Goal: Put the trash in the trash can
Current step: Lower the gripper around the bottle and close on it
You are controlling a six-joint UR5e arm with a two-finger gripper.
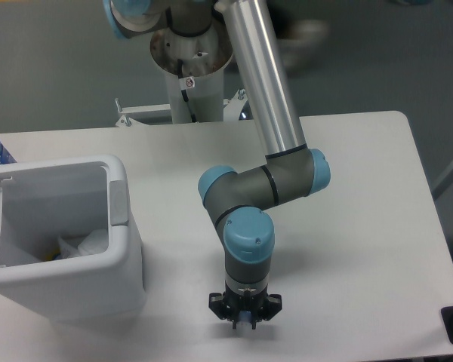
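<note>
Pointing straight down near the front edge of the white desk (362,226), the pincer (244,320) has its black fingers drawn close together around a small pale bluish thing that shows between their tips. That thing is mostly hidden by the wrist above it, so whether it is the crushed bottle cannot be told for sure, nor how firmly it is gripped. The fingertips sit at or just above the desk surface; contact cannot be made out.

At the left side of the desk stands the trash can (121,256), a boxy white bin with a rounded rim and its mouth open to the camera. A grey-white flap (118,202) hangs on its right wall. Inside, low against the near wall, lies a crumpled white wrapper (83,245), with a hint of yellow beside it.

The arm's silver tube (264,83) slopes down from its base at the far edge to a grey and blue elbow (287,181) over mid-desk.
</note>
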